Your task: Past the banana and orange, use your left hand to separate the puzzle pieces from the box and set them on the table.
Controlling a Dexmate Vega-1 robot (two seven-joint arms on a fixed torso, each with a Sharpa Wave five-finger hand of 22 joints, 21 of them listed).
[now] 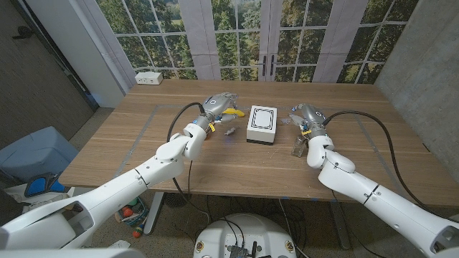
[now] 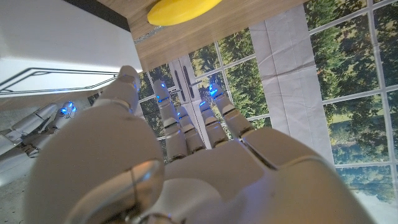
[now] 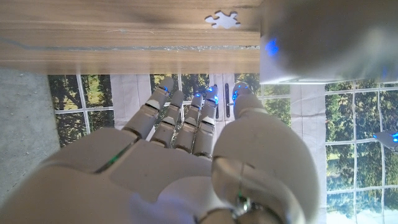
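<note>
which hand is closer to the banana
Left. The left hand is right beside the banana; the right hand is across the white box from it.

White box (image 1: pixel 262 125) (thin black border), yellow banana (image 1: pixel 232 113), brown wooden table (image 1: pixel 215 161)

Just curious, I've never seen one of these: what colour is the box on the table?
The box is white with a thin dark line framing its lid, clearest in the head view.

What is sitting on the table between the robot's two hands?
In the head view, a white box with a black-lined lid sits between the left hand and the right hand. A small puzzle piece lies just left of it.
</note>
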